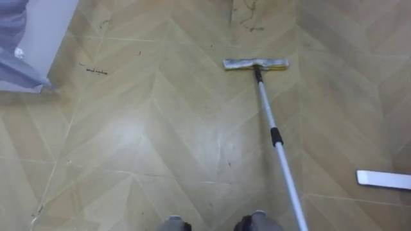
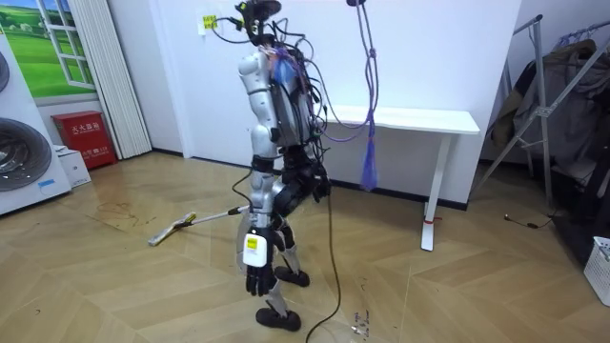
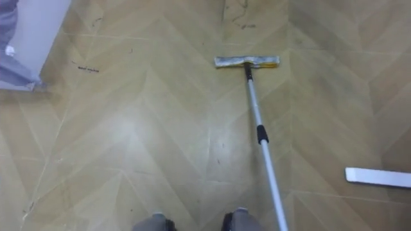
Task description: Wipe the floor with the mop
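Starting with the left eye view: the mop head [image 1: 255, 64] lies flat on the floor [image 1: 160, 141], ahead of the robot and slightly to its right. The pole [image 1: 276, 147] slants back from it to the lower right edge. Dark scuffs [image 1: 96, 70] sit well to the left of the head, and more marks [image 1: 247, 24] lie just beyond it, untouched (my judgement: this strip is not yet done). A white slat [image 1: 383, 179] lies at the right edge, and a pale cloth [image 1: 14, 38] at the upper left.

Room view: the robot stands upright mid-room, near a white table [image 2: 419, 121], with the pole reaching out to the room view's left. The left hand [image 2: 257, 276] hangs idle by the thigh, off the pole; open or curled, I cannot tell. What grips the pole's upper end is hidden at the waist.

Right eye view: same layout, nothing further to report. Assessment: mopping is under way, with most of the visible floor left to cover.
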### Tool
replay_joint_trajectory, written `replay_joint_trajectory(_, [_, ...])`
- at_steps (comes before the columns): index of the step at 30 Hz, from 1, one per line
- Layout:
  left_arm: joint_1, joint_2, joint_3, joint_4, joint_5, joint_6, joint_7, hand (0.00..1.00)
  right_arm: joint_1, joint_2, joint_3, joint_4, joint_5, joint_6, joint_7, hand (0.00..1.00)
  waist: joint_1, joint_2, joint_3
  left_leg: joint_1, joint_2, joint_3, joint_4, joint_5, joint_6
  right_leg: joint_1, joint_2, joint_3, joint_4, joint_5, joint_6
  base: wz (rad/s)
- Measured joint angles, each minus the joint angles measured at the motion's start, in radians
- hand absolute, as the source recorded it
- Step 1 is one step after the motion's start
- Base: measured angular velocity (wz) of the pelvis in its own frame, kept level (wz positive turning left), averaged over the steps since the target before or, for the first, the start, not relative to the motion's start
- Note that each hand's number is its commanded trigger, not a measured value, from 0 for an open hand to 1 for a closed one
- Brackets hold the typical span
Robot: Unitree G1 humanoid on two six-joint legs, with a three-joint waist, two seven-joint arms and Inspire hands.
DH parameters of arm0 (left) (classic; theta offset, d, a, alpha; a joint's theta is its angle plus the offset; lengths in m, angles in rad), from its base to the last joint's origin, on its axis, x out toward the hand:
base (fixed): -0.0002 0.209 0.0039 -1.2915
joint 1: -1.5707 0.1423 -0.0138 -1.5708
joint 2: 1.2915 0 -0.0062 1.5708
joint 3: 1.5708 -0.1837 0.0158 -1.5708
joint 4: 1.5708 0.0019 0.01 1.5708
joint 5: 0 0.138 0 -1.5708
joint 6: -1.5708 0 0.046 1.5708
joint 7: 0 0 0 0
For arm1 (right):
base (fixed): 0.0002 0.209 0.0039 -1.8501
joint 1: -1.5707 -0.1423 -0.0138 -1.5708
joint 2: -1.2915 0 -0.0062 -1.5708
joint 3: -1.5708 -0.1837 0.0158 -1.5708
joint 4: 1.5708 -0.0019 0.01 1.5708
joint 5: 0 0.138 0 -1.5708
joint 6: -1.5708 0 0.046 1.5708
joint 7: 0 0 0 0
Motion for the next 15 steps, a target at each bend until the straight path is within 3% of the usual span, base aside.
replay_joint_trajectory(1, [0.006,0.003,-0.043,0.0,-0.048,0.0,0.021,0.0,-0.039,-0.004,0.0,0.021,-0.012,0.006,-0.014,1.0,0.017,-0.006,0.0034,-0.057,0.007,-0.006,0.104,0.066,-0.005,-0.014,0.029,0.025,0.037,-0.021,-0.011,-0.31])
replay_joint_trajectory(2, [0.006,0.001,-0.072,-0.001,-0.089,0.0,0.038,0.0,-0.087,-0.014,0.001,0.029,-0.013,0.012,-0.022,1.0,0.038,-0.021,0.0048,-0.118,0.004,-0.008,0.196,0.183,-0.004,-0.03,0.051,0.054,0.054,-0.026,-0.015,-0.39])
replay_joint_trajectory(3, [0.006,0.0,-0.087,-0.002,-0.112,0.0,0.041,0.0,-0.114,-0.022,0.001,0.028,-0.009,0.014,-0.022,1.0,0.053,-0.029,0.0032,-0.149,0.004,-0.008,0.234,0.243,0.004,-0.037,0.061,0.068,0.053,-0.026,-0.015,-0.55])
replay_joint_trajectory(4, [0.005,-0.003,-0.111,-0.005,-0.149,-0.004,0.044,0.0,-0.173,-0.042,0.009,0.028,-0.002,0.02,-0.019,1.0,0.076,-0.032,0.0034,-0.198,0.003,0.0,0.285,0.337,0.002,-0.039,0.075,0.087,0.042,-0.026,-0.015,-0.6])
replay_joint_trajectory(6, [0.009,0.0,-0.124,-0.005,-0.164,-0.023,0.045,0.0,-0.266,-0.056,0.043,0.025,0.006,0.018,-0.004,1.0,0.1,-0.047,0.0084,-0.226,-0.012,0.024,0.256,0.326,0.016,-0.04,0.075,0.103,0.014,-0.026,-0.015,-0.61])
replay_joint_trajectory(7, [0.014,0.001,-0.123,-0.008,-0.163,-0.04,0.046,0.0,-0.3,-0.063,0.067,0.003,0.021,0.017,0.019,1.0,0.118,-0.047,0.0034,-0.192,-0.02,0.019,0.095,0.293,0.04,-0.034,0.081,0.102,-0.035,-0.026,-0.002,-0.62])
replay_joint_trajectory(8, [0.028,0.003,-0.126,-0.016,-0.164,-0.053,0.044,0.0,-0.332,-0.07,0.088,-0.02,0.043,0.006,0.047,1.0,0.129,-0.017,-0.0191,-0.137,-0.014,0.013,-0.142,0.247,0.061,-0.028,0.095,0.083,-0.07,-0.024,0.08,-0.47])
replay_joint_trajectory(9, [0.028,0.006,-0.132,-0.013,-0.164,-0.055,0.043,0.0,-0.349,-0.074,0.107,-0.021,0.071,0.001,0.063,1.0,0.126,-0.021,-0.0125,-0.113,-0.017,0.023,-0.216,0.21,0.06,-0.025,0.092,0.077,-0.011,-0.038,0.112,0.32])
replay_joint_trajectory(10, [-0.007,0.034,-0.152,0.008,-0.16,-0.051,0.034,0.0,-0.33,-0.077,0.116,-0.02,0.129,-0.016,0.068,1.0,0.109,-0.038,0.0092,-0.113,-0.044,0.043,-0.199,0.207,0.06,0.034,0.023,0.051,0.163,-0.072,0.094,1.35])
replay_joint_trajectory(11, [-0.044,0.076,-0.178,0.017,-0.147,-0.056,0.024,0.0,-0.286,-0.069,0.115,-0.007,0.205,-0.024,0.072,1.0,0.096,-0.085,0.0025,-0.155,-0.043,0.1,-0.151,0.201,0.053,0.141,-0.03,0.027,0.177,-0.169,0.047,1.75])
replay_joint_trajectory(12, [-0.064,0.086,-0.186,0.019,-0.132,-0.068,0.022,0.0,-0.271,-0.076,0.115,0.002,0.24,-0.025,0.078,1.0,0.082,-0.097,-0.004,-0.198,-0.035,0.118,-0.107,0.187,0.031,0.174,-0.033,0.037,0.144,-0.284,0.04,1.77])
replay_joint_trajectory(13, [-0.101,0.063,-0.199,0.003,-0.098,-0.097,0.01,0.0,-0.258,-0.13,0.108,0.005,0.273,-0.031,0.088,1.0,0.078,-0.029,0.0186,-0.255,-0.004,0.103,-0.015,0.162,0.012,0.169,0.004,0.003,0.156,-0.31,0.04,0.91])
replay_joint_trajectory(14, [-0.089,0.04,-0.203,-0.01,-0.071,-0.106,-0.014,0.0,-0.224,-0.164,0.111,0.014,0.28,-0.044,0.091,1.0,0.086,-0.003,0.0123,-0.26,0.01,0.106,0.001,0.14,0.025,0.16,0.013,0.023,0.138,-0.308,0.033,0.36])
replay_joint_trajectory(15, [-0.083,0.029,-0.203,-0.003,-0.064,-0.1,-0.024,0.0,-0.206,-0.176,0.115,0.017,0.28,-0.051,0.091,1.0,0.089,0.003,0.0084,-0.241,0.007,0.105,-0.001,0.128,0.036,0.176,0.008,0.038,0.114,-0.297,0.033,-0.25])
